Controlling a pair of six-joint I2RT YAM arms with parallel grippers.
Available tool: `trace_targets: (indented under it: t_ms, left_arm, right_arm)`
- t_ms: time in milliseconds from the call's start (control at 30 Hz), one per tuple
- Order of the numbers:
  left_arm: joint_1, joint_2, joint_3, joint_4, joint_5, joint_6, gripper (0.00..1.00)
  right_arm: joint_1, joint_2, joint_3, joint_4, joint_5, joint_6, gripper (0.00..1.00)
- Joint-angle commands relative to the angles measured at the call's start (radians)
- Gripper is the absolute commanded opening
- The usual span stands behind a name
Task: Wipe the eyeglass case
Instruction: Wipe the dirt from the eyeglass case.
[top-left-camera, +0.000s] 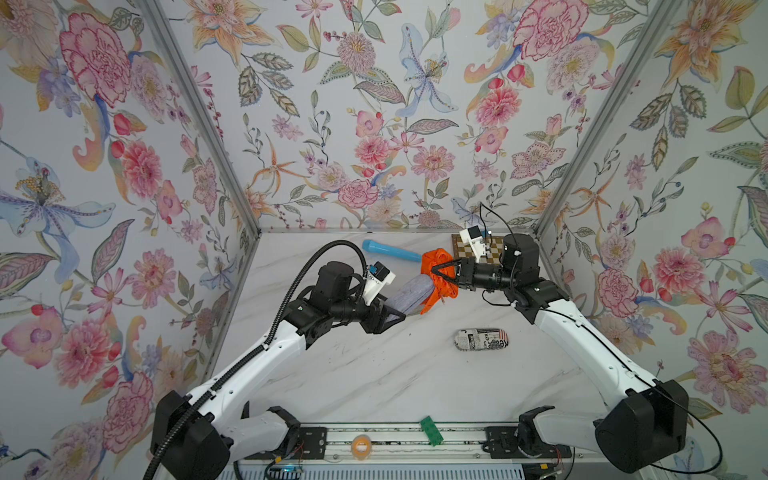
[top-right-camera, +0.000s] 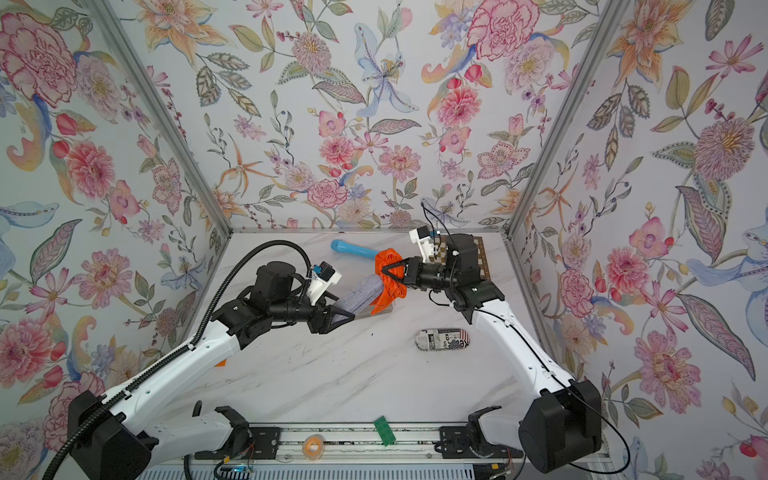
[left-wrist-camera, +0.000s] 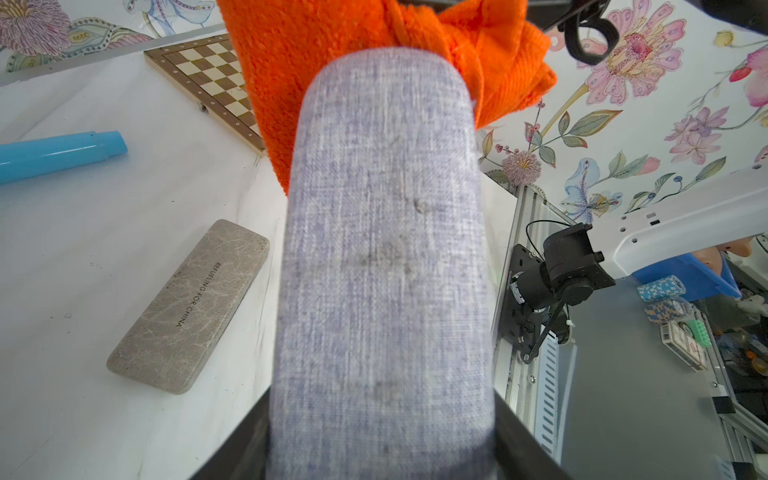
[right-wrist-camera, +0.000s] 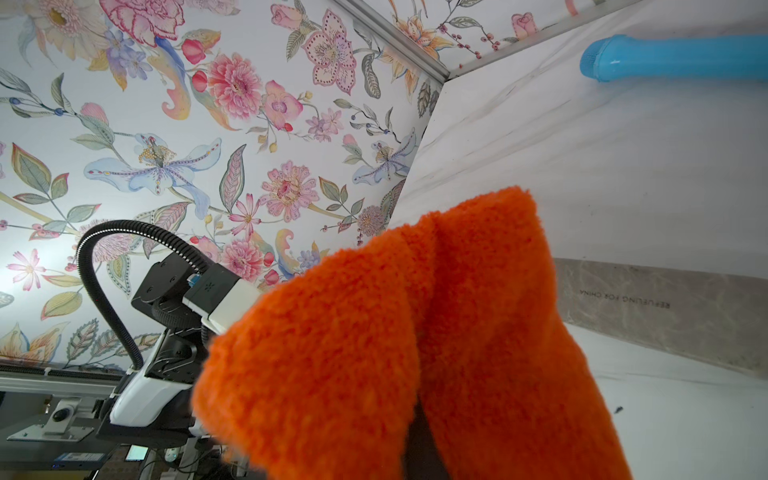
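Note:
The eyeglass case (top-left-camera: 409, 293) (top-right-camera: 360, 293) is a long lavender-grey fabric case with rounded ends, held tilted above the table. My left gripper (top-left-camera: 397, 318) (top-right-camera: 349, 316) (left-wrist-camera: 382, 457) is shut on its near end, a jaw on each side. In the left wrist view the case (left-wrist-camera: 386, 249) fills the middle, with faint smudges on its cloth. My right gripper (top-left-camera: 434, 270) (top-right-camera: 384, 270) (right-wrist-camera: 419, 436) is shut on a bunched orange cloth (top-left-camera: 440, 289) (top-right-camera: 390, 293) (right-wrist-camera: 374, 332). The cloth (left-wrist-camera: 332, 50) drapes against the case's far end.
A flat grey stone-look case (left-wrist-camera: 187, 307) (right-wrist-camera: 665, 307) lies on the marble table under the held one. A blue tube (top-left-camera: 390, 250) and a chessboard (top-left-camera: 467, 248) lie at the back. A newsprint-patterned case (top-left-camera: 482, 339) lies right of centre. A green brick (top-left-camera: 431, 431) and a tape roll (top-left-camera: 360, 446) sit on the front rail.

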Motion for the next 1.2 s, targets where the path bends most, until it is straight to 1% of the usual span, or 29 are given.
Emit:
trace_targets:
  t_ms: [0, 67, 133, 200, 233, 300, 333, 400, 533, 567, 633, 733, 833, 900, 1067, 1167]
  left_arm:
    - [-0.023, -0.002, 0.017, 0.122, 0.012, 0.019, 0.46]
    - [-0.068, 0.01, 0.053, 0.065, -0.023, 0.077, 0.45]
    - [-0.104, 0.013, 0.064, 0.044, -0.042, 0.107, 0.46]
    - [-0.105, 0.023, 0.078, 0.025, -0.025, 0.118, 0.46]
    - [-0.103, 0.035, 0.093, -0.004, -0.039, 0.136, 0.46]
    - [-0.093, 0.059, 0.122, -0.059, -0.071, 0.181, 0.45]
    - [-0.078, 0.07, 0.133, -0.073, -0.084, 0.189, 0.44]
    - [-0.041, 0.077, 0.137, -0.071, -0.083, 0.182, 0.43]
    - [-0.009, 0.061, 0.132, -0.056, -0.121, 0.167, 0.43]
    - [-0.009, 0.059, 0.133, -0.058, -0.126, 0.167, 0.44]
    - [-0.027, 0.061, 0.133, -0.049, -0.096, 0.159, 0.44]
    - [-0.076, 0.063, 0.118, -0.009, -0.128, 0.147, 0.43]
    - [-0.071, 0.055, 0.08, 0.047, -0.125, 0.137, 0.43]
    - [-0.047, 0.054, 0.072, 0.064, -0.121, 0.138, 0.43]
    - [0.066, 0.035, 0.062, 0.093, -0.101, 0.096, 0.43]
    - [0.08, 0.012, 0.049, 0.115, -0.099, 0.076, 0.44]
  right_arm:
    - [0.017, 0.019, -0.02, 0.117, -0.1, 0.083, 0.0]
    - [0.014, 0.041, -0.014, 0.131, -0.106, 0.087, 0.0]
    - [0.014, 0.065, -0.015, 0.173, -0.12, 0.112, 0.0]
    - [0.02, 0.09, -0.013, 0.232, -0.145, 0.149, 0.0]
    - [0.023, 0.105, -0.001, 0.237, -0.161, 0.153, 0.0]
    - [0.027, 0.132, 0.031, 0.181, -0.185, 0.114, 0.0]
    - [0.028, 0.145, 0.052, 0.121, -0.186, 0.075, 0.0]
    - [0.02, 0.167, 0.08, 0.058, -0.191, 0.029, 0.0]
    - [0.01, 0.199, 0.084, 0.062, -0.221, 0.03, 0.0]
    - [0.013, 0.201, 0.082, 0.075, -0.228, 0.035, 0.0]
    - [0.023, 0.202, 0.075, 0.104, -0.236, 0.046, 0.0]
    - [0.038, 0.209, 0.056, 0.17, -0.241, 0.083, 0.0]
    - [0.046, 0.214, 0.041, 0.219, -0.254, 0.119, 0.0]
    - [0.044, 0.216, 0.042, 0.216, -0.263, 0.12, 0.0]
    - [0.009, 0.221, 0.039, 0.189, -0.273, 0.128, 0.0]
    - [-0.01, 0.216, 0.022, 0.191, -0.28, 0.124, 0.0]
